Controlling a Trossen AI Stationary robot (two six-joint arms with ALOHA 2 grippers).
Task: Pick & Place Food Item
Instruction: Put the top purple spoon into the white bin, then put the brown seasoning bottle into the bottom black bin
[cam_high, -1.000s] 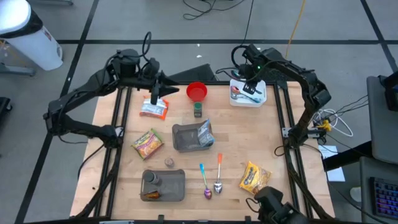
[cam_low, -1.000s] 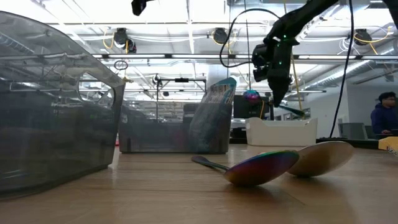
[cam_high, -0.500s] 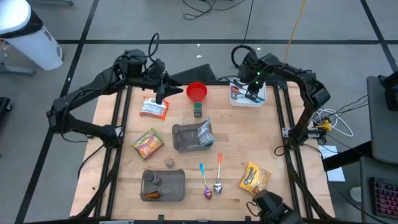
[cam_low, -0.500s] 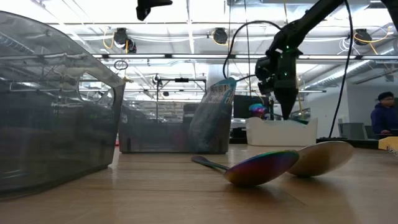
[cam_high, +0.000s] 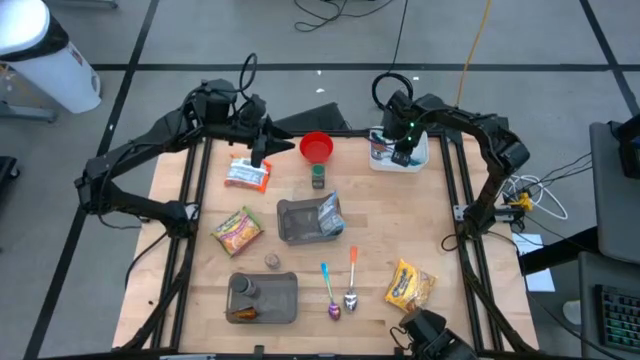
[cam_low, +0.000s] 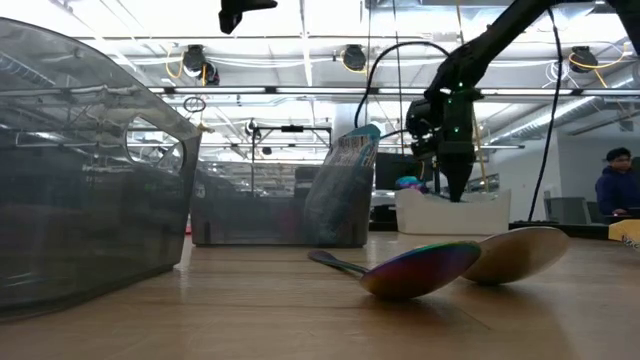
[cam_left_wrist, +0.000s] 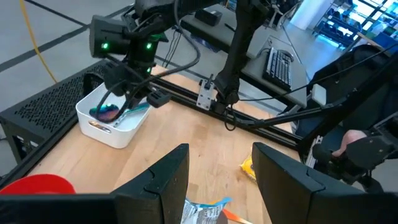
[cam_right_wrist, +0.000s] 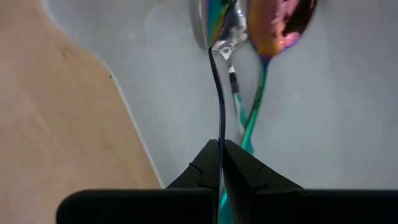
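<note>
My right gripper (cam_high: 404, 156) points down into the white bin (cam_high: 420, 160) at the table's far right and is shut on an iridescent spoon (cam_right_wrist: 216, 37). A second spoon (cam_right_wrist: 280, 25), with a pink bowl and a teal handle, lies in the bin. My left gripper (cam_left_wrist: 221, 180) hangs open and holds nothing, high over the far left by the red bowl (cam_high: 316, 147). Food packets lie flat on the table: a white and orange one (cam_high: 247, 175), a yellow and green one (cam_high: 237, 230) and a yellow one (cam_high: 410, 285). My right gripper pinches the spoon's thin handle (cam_right_wrist: 220, 134), seen edge-on, between its two fingertips. The fingers come from above, pointing down into the bin. The handle runs on past the fingertips to the spoon's bowl (cam_right_wrist: 211, 28), beside the other spoon; whether it touches the bin, I cannot tell.
A grey tray (cam_high: 300, 222) with a bag leaning in it stands mid-table, and another grey tray (cam_high: 265, 297) stands at the near left. Two spoons (cam_high: 340, 290) lie near the front. A small green thing (cam_high: 318, 178) sits below the red bowl. A person (cam_low: 615, 190) is off to the right.
My right gripper has gone down into the white bin with the spoon, still shut on it.
</note>
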